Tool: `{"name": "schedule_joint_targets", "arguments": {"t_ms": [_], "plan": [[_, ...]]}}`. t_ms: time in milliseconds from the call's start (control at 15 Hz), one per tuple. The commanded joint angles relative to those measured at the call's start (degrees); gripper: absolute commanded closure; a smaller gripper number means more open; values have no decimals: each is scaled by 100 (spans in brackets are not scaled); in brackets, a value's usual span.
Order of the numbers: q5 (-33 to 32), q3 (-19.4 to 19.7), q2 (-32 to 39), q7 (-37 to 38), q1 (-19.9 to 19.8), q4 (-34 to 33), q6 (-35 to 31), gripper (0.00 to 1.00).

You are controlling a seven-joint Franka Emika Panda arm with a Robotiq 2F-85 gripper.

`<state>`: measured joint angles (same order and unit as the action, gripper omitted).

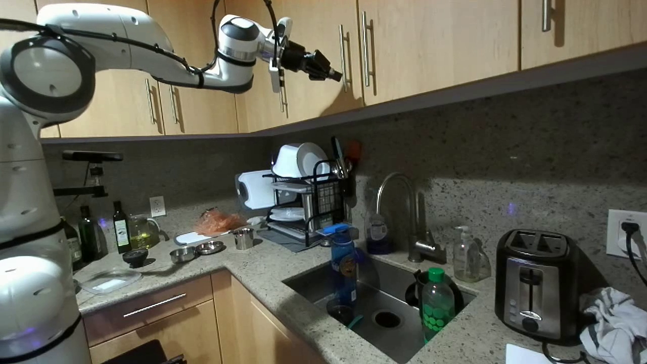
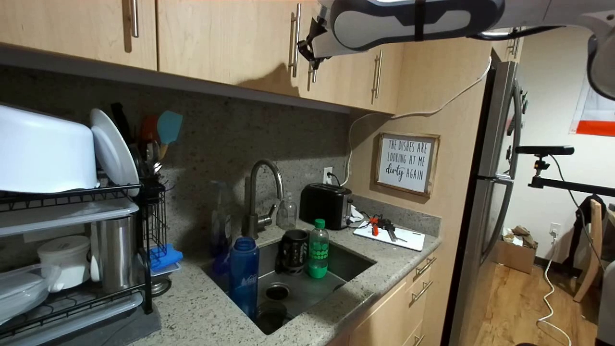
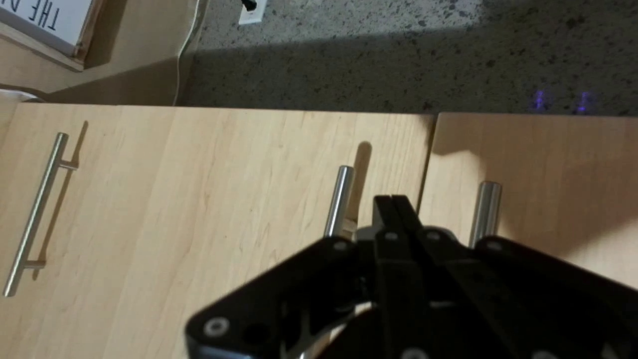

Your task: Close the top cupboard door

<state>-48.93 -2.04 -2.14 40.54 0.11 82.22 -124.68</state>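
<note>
The light-wood top cupboard door point(image 2: 226, 38) stands closed, its silver bar handle point(image 2: 296, 29) vertical.

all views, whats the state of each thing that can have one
top cupboard doors: all visible look shut
fingers: closed together, empty
drawers: look shut
fridge: looks shut
faucet: no running water visible
toaster: lever up
green bottle: upright, capped
blue bottle: upright, looks uncapped
black plug: plugged in

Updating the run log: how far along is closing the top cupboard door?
Done, it seems: the top cupboard doors beside the jaws look shut and flush where they meet. In hand: nothing; the jaws are shut, empty, near the handles. Left: probably just backing off; contact isn't clear, nor which door is meant.
</note>
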Motion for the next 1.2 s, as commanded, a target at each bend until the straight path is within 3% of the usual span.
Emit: {"name": "schedule_joint_targets", "arguments": {"t_ms": [0, 1133], "plan": [[222, 29, 348, -365, 20, -575, 247, 96], [119, 34, 709, -363, -17, -1122, 440, 96]]}}
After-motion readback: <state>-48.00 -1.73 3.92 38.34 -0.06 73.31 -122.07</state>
